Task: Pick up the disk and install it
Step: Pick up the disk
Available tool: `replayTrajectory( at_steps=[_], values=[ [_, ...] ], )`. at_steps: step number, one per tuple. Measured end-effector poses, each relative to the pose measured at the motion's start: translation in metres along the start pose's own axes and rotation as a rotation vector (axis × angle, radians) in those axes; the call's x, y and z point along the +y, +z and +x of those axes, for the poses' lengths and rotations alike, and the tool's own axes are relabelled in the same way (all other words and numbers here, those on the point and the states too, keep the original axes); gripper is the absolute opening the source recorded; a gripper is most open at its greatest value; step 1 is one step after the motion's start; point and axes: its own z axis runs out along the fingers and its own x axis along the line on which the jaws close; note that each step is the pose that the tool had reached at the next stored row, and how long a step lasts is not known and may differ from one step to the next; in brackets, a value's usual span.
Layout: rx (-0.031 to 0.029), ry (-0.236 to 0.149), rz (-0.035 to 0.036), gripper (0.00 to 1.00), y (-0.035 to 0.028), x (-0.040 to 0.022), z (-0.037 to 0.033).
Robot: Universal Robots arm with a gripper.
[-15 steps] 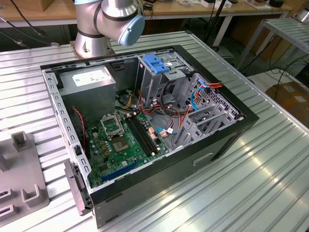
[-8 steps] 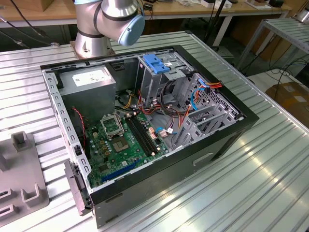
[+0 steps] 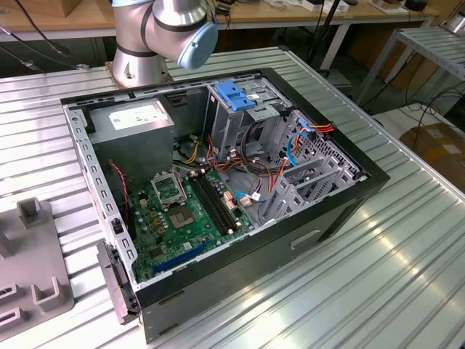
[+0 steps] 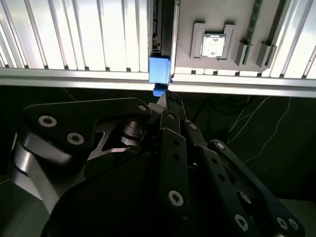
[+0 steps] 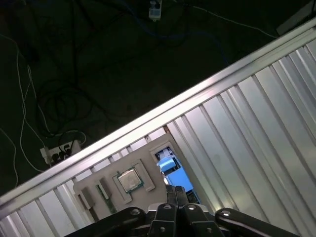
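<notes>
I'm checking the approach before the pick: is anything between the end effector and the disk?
Nothing visible. In the second wrist view the end effector is right at the blue end of the disk, slotted in the grey fixture. The processor chip lies in its own pocket beside it, off that line.

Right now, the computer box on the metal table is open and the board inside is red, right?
No. The board inside the open computer box on the metal table is green, not red; the exterior view shows it.
</notes>
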Motion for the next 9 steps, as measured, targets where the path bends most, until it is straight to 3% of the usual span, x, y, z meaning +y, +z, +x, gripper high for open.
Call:
replayTrajectory(
  at_steps=[9],
  values=[
    [0.0082, -0.159, -0.0031, 0.10, 0.0000, 0.0000, 0.0000]
  ],
)
